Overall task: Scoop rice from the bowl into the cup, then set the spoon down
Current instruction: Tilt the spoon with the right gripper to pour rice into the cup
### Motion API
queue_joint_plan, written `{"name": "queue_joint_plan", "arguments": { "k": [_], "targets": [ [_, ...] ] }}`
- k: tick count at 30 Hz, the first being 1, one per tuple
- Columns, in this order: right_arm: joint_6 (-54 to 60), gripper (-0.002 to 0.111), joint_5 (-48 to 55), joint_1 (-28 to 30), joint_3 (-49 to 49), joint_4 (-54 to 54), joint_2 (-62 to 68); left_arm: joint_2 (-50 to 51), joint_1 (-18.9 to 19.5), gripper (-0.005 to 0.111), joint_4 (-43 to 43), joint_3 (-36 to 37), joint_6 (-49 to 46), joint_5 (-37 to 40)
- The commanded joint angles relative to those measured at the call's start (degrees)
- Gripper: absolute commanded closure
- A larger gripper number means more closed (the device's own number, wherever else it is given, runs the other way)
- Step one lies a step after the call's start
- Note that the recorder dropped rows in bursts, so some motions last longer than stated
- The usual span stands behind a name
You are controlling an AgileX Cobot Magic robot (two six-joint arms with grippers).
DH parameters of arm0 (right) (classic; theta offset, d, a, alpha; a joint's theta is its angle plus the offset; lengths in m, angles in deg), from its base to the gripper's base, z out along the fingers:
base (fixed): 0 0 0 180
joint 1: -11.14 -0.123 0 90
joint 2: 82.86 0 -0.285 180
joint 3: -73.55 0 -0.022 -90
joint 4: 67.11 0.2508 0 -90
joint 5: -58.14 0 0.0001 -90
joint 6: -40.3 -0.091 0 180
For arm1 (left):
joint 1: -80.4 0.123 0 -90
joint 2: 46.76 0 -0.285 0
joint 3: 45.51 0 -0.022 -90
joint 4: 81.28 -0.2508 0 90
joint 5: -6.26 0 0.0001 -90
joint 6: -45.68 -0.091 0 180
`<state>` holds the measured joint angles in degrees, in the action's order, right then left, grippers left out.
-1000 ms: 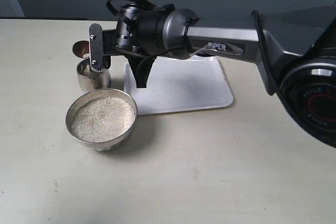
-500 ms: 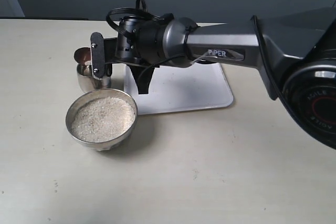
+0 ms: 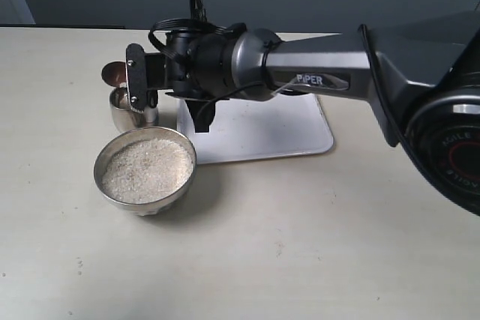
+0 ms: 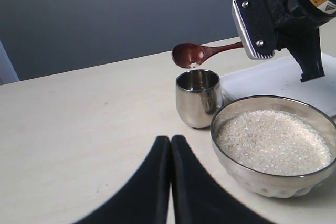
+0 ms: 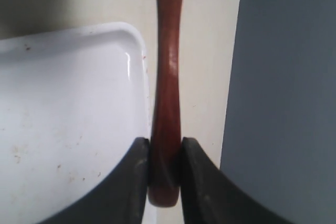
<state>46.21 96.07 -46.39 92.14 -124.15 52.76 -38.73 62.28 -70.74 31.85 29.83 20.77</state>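
Note:
The wide steel bowl (image 3: pixel 145 171) (image 4: pixel 275 145) holds white rice (image 3: pixel 146 170) (image 4: pixel 273 141). Just behind it stands the small steel cup (image 3: pixel 133 108) (image 4: pixel 198 98). My right gripper (image 3: pixel 137 80) (image 5: pixel 165 148) is shut on the handle of the reddish-brown spoon (image 3: pixel 115 73) (image 4: pixel 191 54) (image 5: pixel 167 87). The spoon's oval bowl is tipped on its side just above the cup's rim, a few grains clinging to it. My left gripper (image 4: pixel 170 140) is shut and empty, over the table in front of the cup and bowl.
A white tray (image 3: pixel 255 121) (image 4: pixel 278 74) (image 5: pixel 68 108) lies right of the cup, under the right arm (image 3: pixel 315 58). Bare beige tabletop (image 3: pixel 300 237) spreads in front and to the left. A dark wall stands behind the table.
The right gripper has barely moved, and the spoon's bowl is still over the cup. Bowl and cup have not moved.

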Motion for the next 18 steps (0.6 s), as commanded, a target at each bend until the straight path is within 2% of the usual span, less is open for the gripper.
{"name": "queue_joint_plan", "arguments": {
  "k": [1,18],
  "targets": [
    [-1.3,0.109,-1.0,-0.2,-2.4,-0.7,-1.0,-0.2,-0.3,0.106,-0.2,-0.1,0.3,-0.8],
    [-5.0,0.109,-2.7,-0.2,-2.9,-5.6,-1.3,-0.2,-0.3,0.106,-2.3,-0.1,0.3,-0.8]
  ]
}}
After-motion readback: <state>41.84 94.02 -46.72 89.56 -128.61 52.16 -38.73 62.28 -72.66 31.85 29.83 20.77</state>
